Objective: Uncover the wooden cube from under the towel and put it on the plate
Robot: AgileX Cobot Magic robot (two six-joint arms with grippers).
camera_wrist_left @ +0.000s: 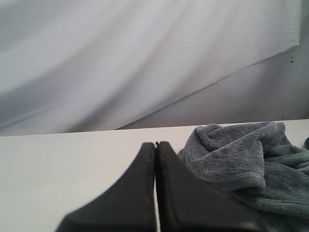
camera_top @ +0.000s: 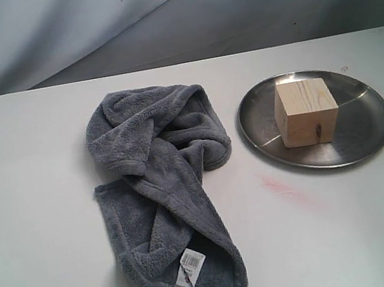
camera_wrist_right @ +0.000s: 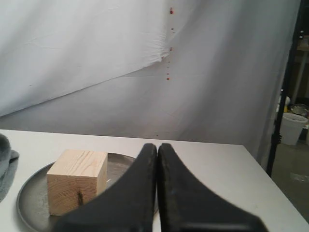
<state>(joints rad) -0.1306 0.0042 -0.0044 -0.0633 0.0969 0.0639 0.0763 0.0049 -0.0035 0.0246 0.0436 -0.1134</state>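
Note:
The wooden cube [camera_top: 306, 110] stands on the steel plate [camera_top: 368, 131] at the right of the table, its dark knot facing front; the right wrist view also shows the cube [camera_wrist_right: 77, 186] on the plate [camera_wrist_right: 29, 203]. The blue-grey towel [camera_top: 162, 186] lies crumpled left of the plate, its white label [camera_top: 192, 266] near the front. My left gripper [camera_wrist_left: 155, 144] is shut and empty, with the towel [camera_wrist_left: 246, 164] beside it. My right gripper [camera_wrist_right: 157, 145] is shut and empty. Neither gripper shows in the exterior view.
The white table [camera_top: 27, 180] carries a faint red smear [camera_top: 286, 190] in front of the plate. A grey cloth backdrop [camera_top: 155, 16] hangs behind. Off the table's edge, the right wrist view shows a white bucket [camera_wrist_right: 293, 128] and a dark pole [camera_wrist_right: 285, 96].

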